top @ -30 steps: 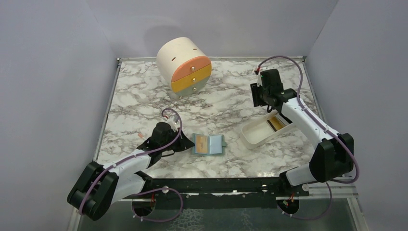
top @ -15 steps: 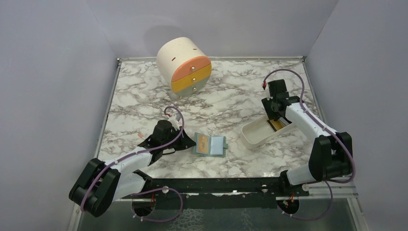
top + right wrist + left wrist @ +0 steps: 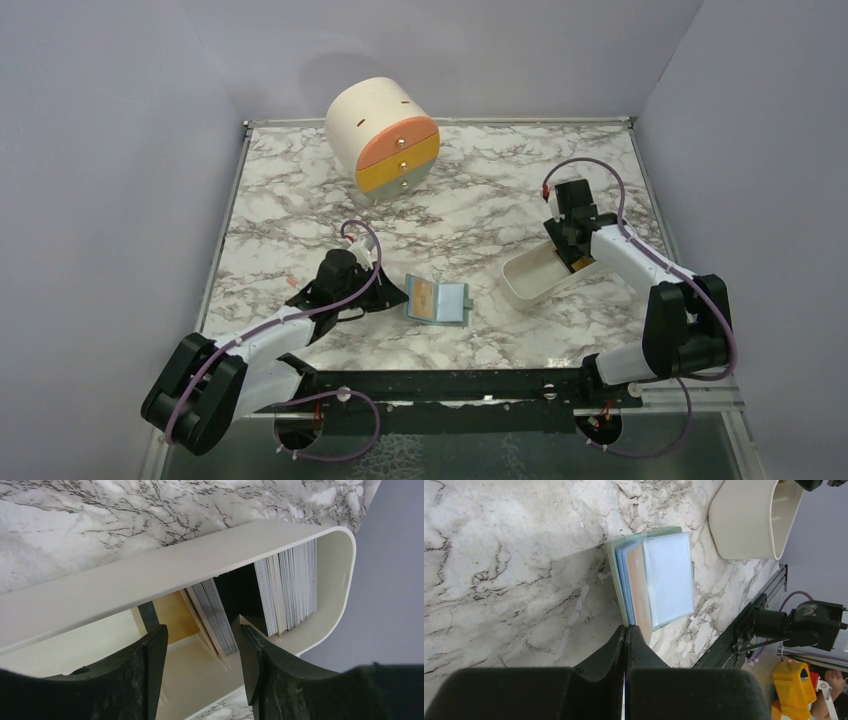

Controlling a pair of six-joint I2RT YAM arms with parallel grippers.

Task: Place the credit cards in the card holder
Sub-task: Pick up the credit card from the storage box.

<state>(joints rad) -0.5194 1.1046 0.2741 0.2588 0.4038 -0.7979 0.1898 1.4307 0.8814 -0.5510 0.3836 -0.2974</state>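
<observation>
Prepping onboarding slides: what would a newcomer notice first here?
The cream drawer cylinder at the far edge dominates. Mid-table the green card holder lies open, left jaws shut beside it. On the right, the right jaws stand open over cards stacked upright in the white tray.

Legible text, labels, brands, numbers, signs: none in any view.
- Thin black, tan and pale grey plastic credit cards [image 3: 295,587], stacked in the long white plastic tray [image 3: 175,572]: mostly edge-on, a gold-yellow and a black face showing.
- Tan-orange card [image 3: 639,590] in the sage-green bifold card holder [image 3: 664,580]: seen obliquely, no print legible.
</observation>
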